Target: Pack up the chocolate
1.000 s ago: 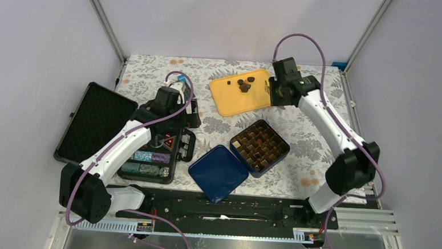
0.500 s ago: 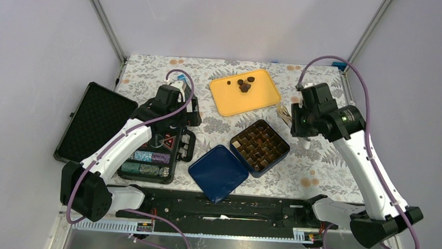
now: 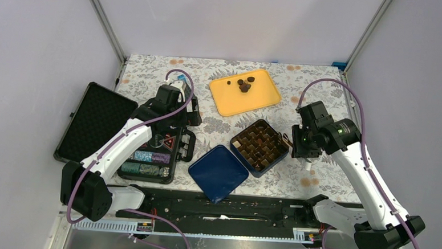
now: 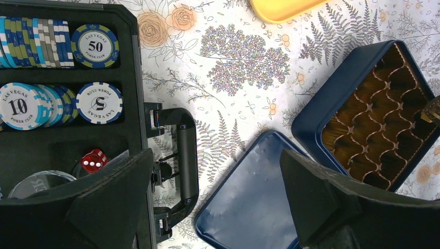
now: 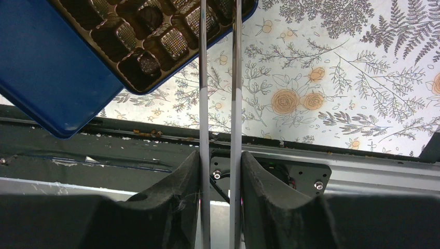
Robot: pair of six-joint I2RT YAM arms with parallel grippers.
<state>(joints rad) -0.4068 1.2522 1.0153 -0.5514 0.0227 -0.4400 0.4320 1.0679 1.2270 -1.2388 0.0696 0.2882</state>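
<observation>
Several dark chocolate pieces (image 3: 243, 84) lie on the yellow tray (image 3: 263, 100) at the back. The blue tin (image 3: 260, 147) with a brown divided insert sits mid-table; a few of its cells hold chocolates (image 5: 150, 65). My right gripper (image 3: 300, 141) (image 5: 220, 161) is shut on metal tongs (image 5: 202, 78), whose arms reach over the tin's right corner. The tong tips are out of the right wrist view, so I cannot tell if they hold a piece. My left gripper (image 3: 177, 108) (image 4: 218, 161) is open and empty above the poker case's edge.
The tin's blue lid (image 3: 218, 173) lies in front of the tin. An open black poker-chip case (image 3: 154, 155) with chips (image 4: 96, 46) and a red die (image 4: 93, 161) sits at left, with a black foam lid (image 3: 96, 121) further left.
My right arm has swung with the tongs from the yellow tray forward to the right corner of the blue tin. The left arm has not moved.
</observation>
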